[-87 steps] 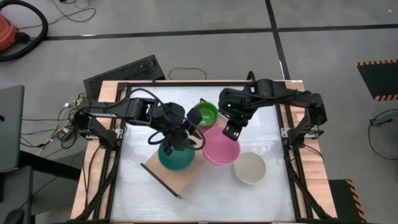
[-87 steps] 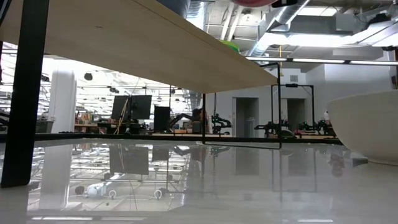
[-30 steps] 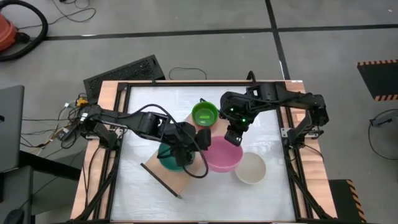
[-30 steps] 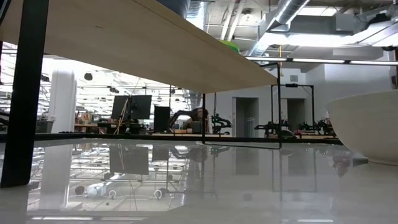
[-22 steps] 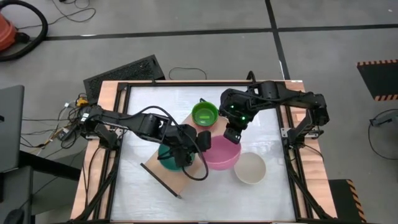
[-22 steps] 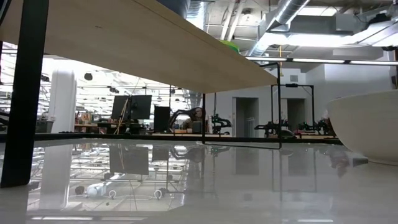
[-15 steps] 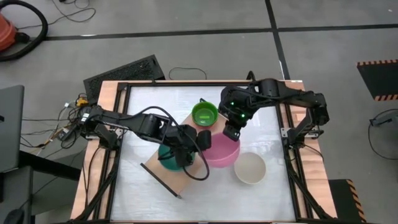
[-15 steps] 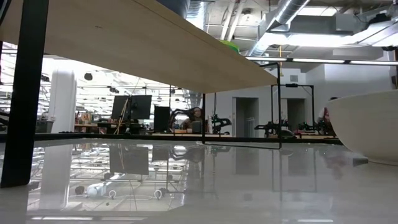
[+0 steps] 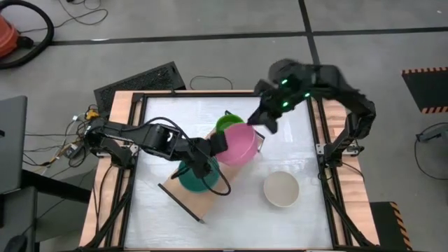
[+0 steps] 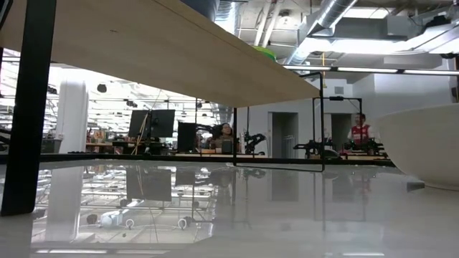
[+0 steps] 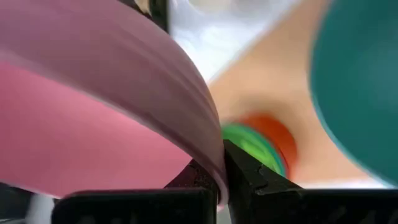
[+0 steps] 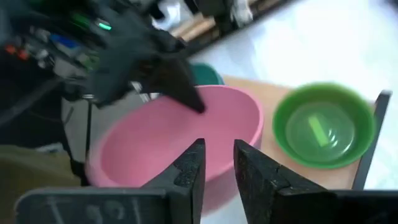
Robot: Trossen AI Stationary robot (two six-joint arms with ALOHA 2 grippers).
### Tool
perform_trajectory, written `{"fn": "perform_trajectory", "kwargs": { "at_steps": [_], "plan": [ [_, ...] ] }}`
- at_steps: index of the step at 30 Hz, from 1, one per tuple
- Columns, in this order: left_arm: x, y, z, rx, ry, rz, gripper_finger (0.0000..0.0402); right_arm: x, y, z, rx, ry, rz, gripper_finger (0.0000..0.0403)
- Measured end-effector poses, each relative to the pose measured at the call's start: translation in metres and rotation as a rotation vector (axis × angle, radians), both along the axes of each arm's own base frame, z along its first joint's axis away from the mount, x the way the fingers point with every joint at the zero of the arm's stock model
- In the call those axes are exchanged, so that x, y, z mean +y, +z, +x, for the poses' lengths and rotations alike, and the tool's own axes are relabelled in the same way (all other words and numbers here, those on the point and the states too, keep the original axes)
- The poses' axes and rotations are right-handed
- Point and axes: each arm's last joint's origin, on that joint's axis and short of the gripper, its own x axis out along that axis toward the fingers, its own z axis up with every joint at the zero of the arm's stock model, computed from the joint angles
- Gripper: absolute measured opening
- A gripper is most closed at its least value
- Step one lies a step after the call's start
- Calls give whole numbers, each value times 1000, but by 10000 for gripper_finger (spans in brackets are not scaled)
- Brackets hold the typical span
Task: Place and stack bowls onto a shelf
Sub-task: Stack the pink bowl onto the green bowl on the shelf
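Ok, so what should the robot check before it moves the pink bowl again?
1. Left gripper pinching the pink bowl's rim: ok.
2. Right gripper off the bowl: ok, jaws apart beside its far edge.
3. Bowl level: not ok, tilted.
4. Shelf has room: cannot tell; teal bowl and green bowl already sit there.
5. Cream bowl out of the way: ok, alone on the table.
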Motion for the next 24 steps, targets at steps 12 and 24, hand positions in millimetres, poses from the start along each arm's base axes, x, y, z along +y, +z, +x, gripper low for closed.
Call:
{"fn": "perform_trajectory", "kwargs": {
  "at_steps": [12, 24],
  "plan": [
    [-16, 17, -80, 117, 166, -153, 1, -19, 30, -32, -158, -86, -86, 113],
    [-54, 11, -115, 211, 146, -150, 0, -32, 30, -35, -161, -119, -120, 113]
  ]
}}
